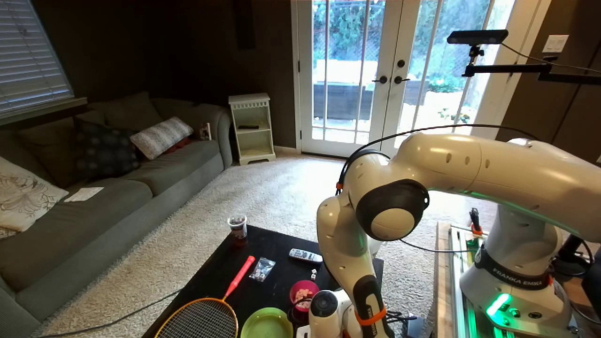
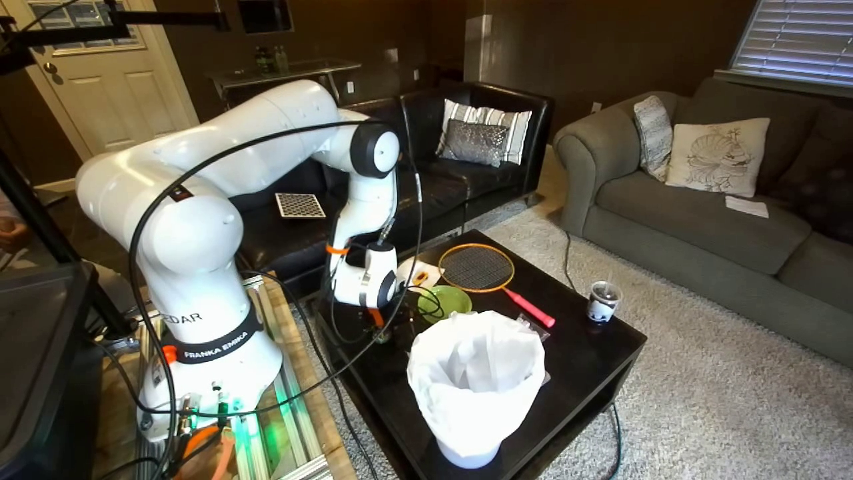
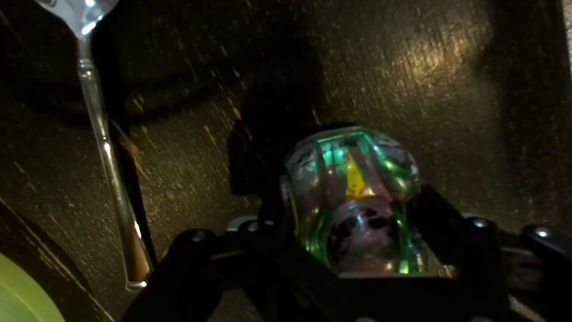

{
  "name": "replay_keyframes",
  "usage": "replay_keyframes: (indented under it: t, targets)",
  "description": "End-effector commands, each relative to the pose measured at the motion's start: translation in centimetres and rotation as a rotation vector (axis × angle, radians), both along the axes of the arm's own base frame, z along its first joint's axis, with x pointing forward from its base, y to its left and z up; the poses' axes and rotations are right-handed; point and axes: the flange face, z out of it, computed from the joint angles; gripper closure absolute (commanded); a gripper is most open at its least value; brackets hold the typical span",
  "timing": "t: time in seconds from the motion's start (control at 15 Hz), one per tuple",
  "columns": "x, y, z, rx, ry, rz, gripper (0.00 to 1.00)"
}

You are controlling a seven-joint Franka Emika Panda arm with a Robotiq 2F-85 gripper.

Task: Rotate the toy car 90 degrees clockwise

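The toy car (image 3: 357, 183), shiny translucent green and purple with a yellow patch, shows in the wrist view between the black fingers of my gripper (image 3: 348, 203). The fingers are at its left and right sides, and its near end is hidden by the gripper body. In an exterior view the gripper (image 2: 380, 328) points down low over the near left part of the dark table (image 2: 566, 380); the car is too small and shaded there to make out well. I cannot tell whether the car touches the tabletop. In an exterior view the bottom edge cuts off the fingers and the car.
A silver utensil (image 3: 109, 156) lies left of the car, with a green bowl (image 3: 20, 295) beyond it. A pink bowl (image 1: 304, 293), remote (image 1: 305, 255), racket (image 1: 202, 319) and cup (image 1: 238, 227) are on the table. A white lined bin (image 2: 476, 393) stands at the table's near end.
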Motion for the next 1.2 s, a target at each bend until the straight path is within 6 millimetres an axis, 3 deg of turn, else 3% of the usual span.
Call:
replay_keyframes:
  t: [0.0, 0.53, 1.13]
  targets:
    - [0.4, 0.1, -0.5, 0.019, -0.012, -0.023, 0.54]
    - [0.9, -0.7, 1.7, 0.020, 0.021, -0.255, 0.58]
    - [0.9, -1.4, 2.6, -0.018, -0.013, -0.750, 0.58]
